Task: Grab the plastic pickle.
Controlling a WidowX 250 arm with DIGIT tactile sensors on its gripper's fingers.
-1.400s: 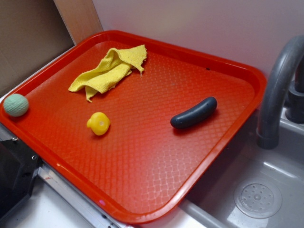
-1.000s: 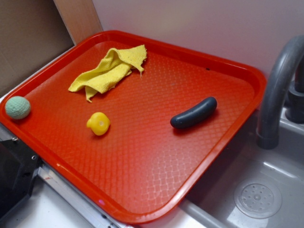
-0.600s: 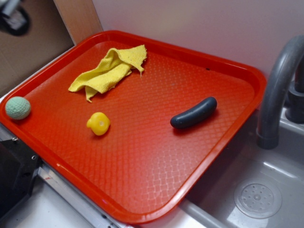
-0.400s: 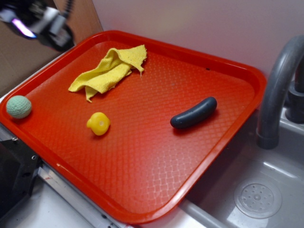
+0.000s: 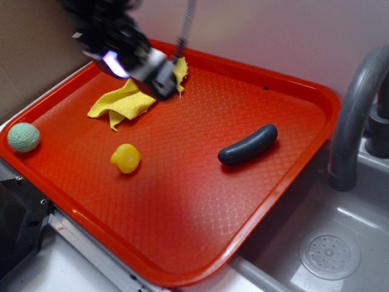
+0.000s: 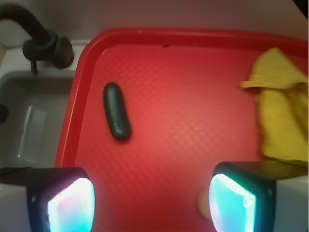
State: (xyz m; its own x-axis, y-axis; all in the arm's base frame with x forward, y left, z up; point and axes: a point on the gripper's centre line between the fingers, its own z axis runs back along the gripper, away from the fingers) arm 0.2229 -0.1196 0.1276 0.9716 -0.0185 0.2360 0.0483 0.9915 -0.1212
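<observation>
The plastic pickle [image 5: 248, 145], dark blue-green and slightly curved, lies on the right part of the red tray [image 5: 331, 103]. In the wrist view the pickle [image 6: 117, 117] sits ahead and to the left, near the tray's rim [image 6: 72, 111]. My gripper [image 5: 155, 76], blurred by motion, hovers over the tray's back left above the yellow cloth [image 5: 121, 100], well away from the pickle. The wrist view shows the gripper [image 6: 152, 193] open, its fingers wide apart with only bare tray between them.
A small yellow toy [image 5: 126, 158] rests on the tray's left middle. A pale green ball [image 5: 24, 137] sits at the tray's left rim. The yellow cloth [image 6: 282, 121] lies at the tray's back left. A grey faucet [image 5: 355, 115] and sink [image 5: 328, 243] border the tray's right side.
My gripper came into view from the upper left and swept right and down over the yellow cloth. The pickle and yellow toy have not moved.
</observation>
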